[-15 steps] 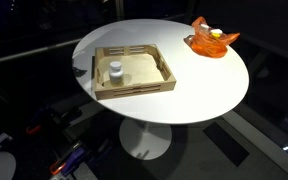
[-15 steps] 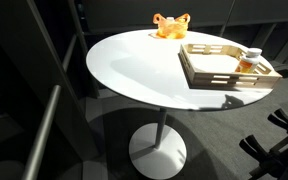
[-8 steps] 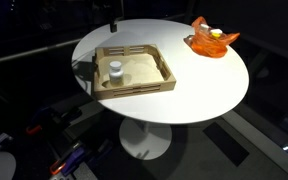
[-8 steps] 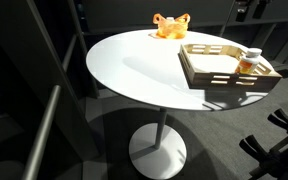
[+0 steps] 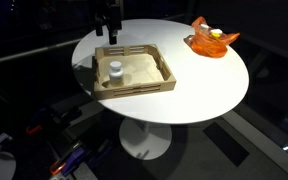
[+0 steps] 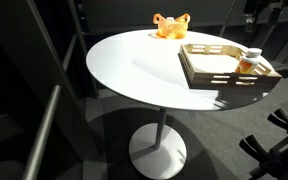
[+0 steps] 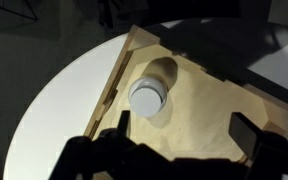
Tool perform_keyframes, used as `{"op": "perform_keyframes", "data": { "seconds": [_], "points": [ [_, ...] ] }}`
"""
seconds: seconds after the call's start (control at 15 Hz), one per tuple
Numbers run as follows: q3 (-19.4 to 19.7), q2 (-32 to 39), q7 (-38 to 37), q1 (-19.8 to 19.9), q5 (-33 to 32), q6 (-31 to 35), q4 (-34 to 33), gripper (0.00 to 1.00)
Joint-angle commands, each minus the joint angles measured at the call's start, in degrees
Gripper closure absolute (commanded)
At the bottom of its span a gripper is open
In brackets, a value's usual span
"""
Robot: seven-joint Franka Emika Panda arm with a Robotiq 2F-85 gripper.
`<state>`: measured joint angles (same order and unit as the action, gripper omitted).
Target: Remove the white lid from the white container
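On the round white bench (image 5: 196, 88), the wooden tray (image 5: 134, 90) holds the white container (image 5: 114, 73) near one corner, the white lid (image 7: 147, 97) seated on it, while the gripper (image 7: 182, 142) hangs above with fingers (image 7: 106, 146) spread wide, gripping nothing.

- Shallow square tray (image 7: 199, 115) of pale bare wood: matt, smooth floor with faint grain, slatted walls of the same unvarnished stock.
- Small round white lid (image 7: 147, 97): smooth, plastic by the look, soft sheen on the flat top.
- Small white cylindrical container (image 5: 114, 76): same smooth white finish, too small to tell more.
- Round white table top (image 5: 204, 85): smooth, hard, semi-gloss, with pale glare across the surface.
- Orange translucent crumpled bag (image 5: 212, 42): glossy; plastic by the look.
- Black gripper (image 7: 179, 140): dull, matt, lost in shadow.
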<state>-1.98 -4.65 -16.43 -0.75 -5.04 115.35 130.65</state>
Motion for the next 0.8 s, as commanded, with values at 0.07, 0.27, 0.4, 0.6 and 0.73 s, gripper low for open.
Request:
{"op": "perform_keyframes", "data": {
  "seconds": [0.07, 0.27, 0.4, 0.6, 0.73],
  "points": [
    [0.55, -0.3, -2.07, 0.79, -1.7, 2.97, 3.6, 0.0],
    [0.91, -0.23, -2.11, 1.25, -2.15, 6.45, 5.93, 0.0],
    [1.12, -0.17, -2.22, 1.43, -2.58, 8.18, 7.01, 0.0],
    [1.34, -0.01, -3.02, 1.69, -3.85, 9.68, 8.09, 0.0],
    [1.48, 0.29, -3.35, 1.83, -4.49, 10.6, 8.62, 0.0]
  ]
}}
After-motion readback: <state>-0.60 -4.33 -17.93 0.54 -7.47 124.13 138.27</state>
